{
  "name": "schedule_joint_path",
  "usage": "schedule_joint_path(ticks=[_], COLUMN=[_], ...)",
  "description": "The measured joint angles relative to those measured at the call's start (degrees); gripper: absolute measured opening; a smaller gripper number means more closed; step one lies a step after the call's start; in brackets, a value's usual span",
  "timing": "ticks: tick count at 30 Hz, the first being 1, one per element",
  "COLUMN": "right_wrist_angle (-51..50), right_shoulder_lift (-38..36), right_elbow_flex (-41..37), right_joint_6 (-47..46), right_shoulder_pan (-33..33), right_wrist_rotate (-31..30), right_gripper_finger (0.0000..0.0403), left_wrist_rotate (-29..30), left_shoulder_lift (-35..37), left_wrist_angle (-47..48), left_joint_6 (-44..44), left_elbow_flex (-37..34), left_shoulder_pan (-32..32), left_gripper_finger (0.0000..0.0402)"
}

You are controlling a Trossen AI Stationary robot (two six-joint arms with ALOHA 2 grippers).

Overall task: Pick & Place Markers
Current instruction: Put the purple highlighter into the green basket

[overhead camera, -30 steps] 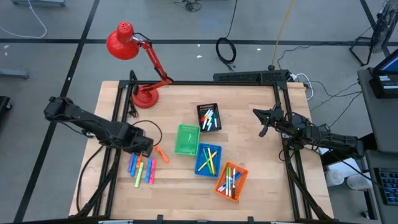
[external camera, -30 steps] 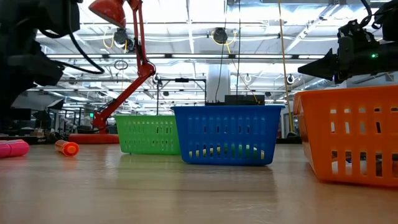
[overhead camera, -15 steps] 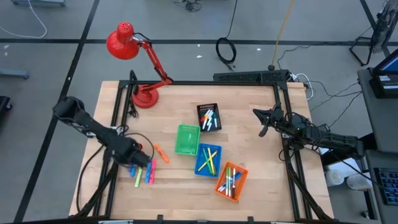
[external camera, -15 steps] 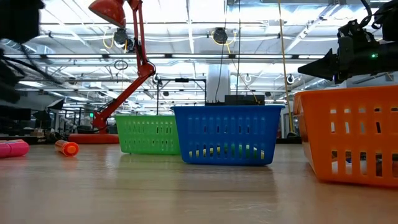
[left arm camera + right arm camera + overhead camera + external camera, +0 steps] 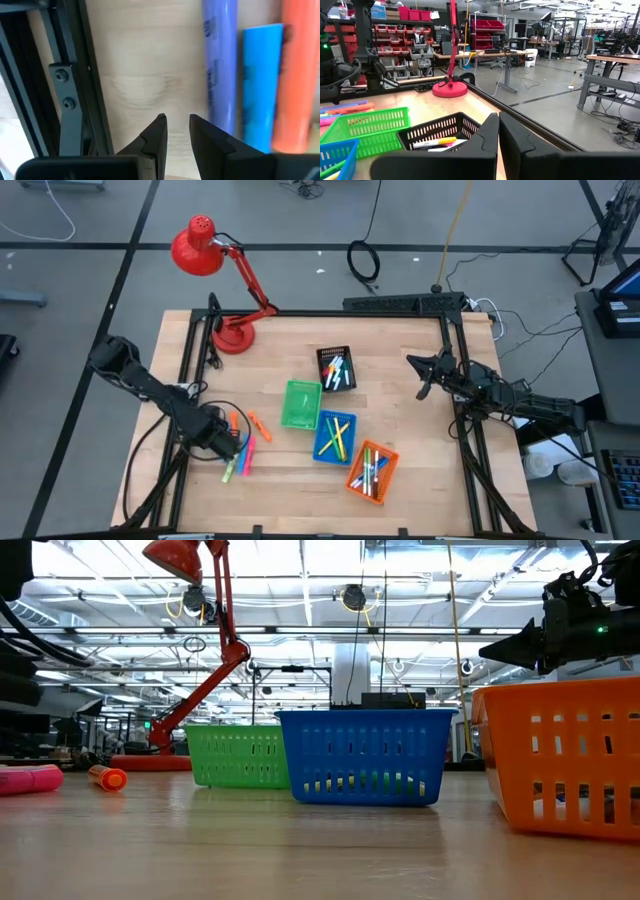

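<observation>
Loose markers lie flat on the wood near the table's left edge: two orange ones, a pink, a blue, a green. My left gripper is low over the table just left of them, fingers open by a narrow gap with bare wood between. Beside one finger the left wrist view shows a purple marker, a light blue one and an orange one. My right gripper waits shut above the table's right side. My left gripper points down at the table beside the markers. The outer side of one finger stands right against the purple marker's near end; whether it touches it, I cannot tell. Nothing is between the fingers.
Four mesh baskets sit mid-table: green, black with markers, blue with markers, orange with markers. A red desk lamp stands at the far left corner. A black frame rail runs along the left edge.
My left gripper has moved toward the near edge and come down beside the loose markers. The markers now lie a little farther toward the table's right than before, and the pink one in the low view has slid that way too.
</observation>
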State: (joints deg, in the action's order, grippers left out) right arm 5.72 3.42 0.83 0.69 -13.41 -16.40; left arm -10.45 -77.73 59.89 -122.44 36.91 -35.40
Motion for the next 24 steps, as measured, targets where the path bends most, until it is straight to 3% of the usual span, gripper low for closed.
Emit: schedule_joint_path(ticks=[18,24], right_wrist_angle=[0.0,0.0], right_shoulder_lift=[0.0,0.0], right_elbow_flex=[0.0,0.0], right_joint_6=[0.0,0.0], right_shoulder_pan=[0.0,0.0], right_wrist_rotate=[0.0,0.0], right_gripper_finger=[0.0,0.0], left_wrist_rotate=[12.4,16.5], left_shoulder_lift=[0.2,0.2], left_wrist_angle=[-0.5,-6.4], left_joint_6=[-1.0,2.5], left_elbow_flex=[0.0,0.0], left_shoulder_pan=[0.2,1.7], left_gripper_finger=[0.0088,0.0088])
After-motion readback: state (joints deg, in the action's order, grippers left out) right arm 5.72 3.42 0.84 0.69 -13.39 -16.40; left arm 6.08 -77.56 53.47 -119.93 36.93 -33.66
